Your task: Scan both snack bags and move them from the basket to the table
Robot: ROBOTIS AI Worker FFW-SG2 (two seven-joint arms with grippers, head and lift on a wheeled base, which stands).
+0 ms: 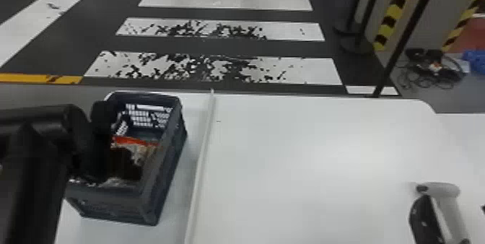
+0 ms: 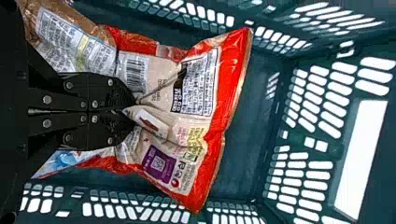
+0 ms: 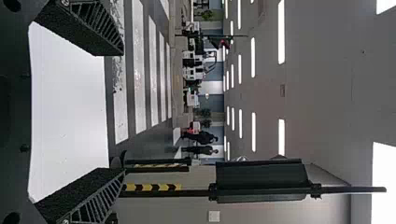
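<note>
In the head view, the basket [image 1: 112, 203] was seen sitting at the left of the white surface [image 1: 306, 135], with the left tool [image 1: 101, 146] dipped inside and a strip of red wrapper visible past it. Way more was given away by the left wrist view: the red snack bag [image 2: 201, 112] was pinched between closed fingers inside the basket, barcode [image 2: 136, 72] exposed, with a brown snack bag [image 2: 74, 35] tucked against it. The right tool [image 3: 122, 111] was spread wide, nothing gripped. A scanner [image 1: 442, 190] was spotted at the head view's right.
</note>
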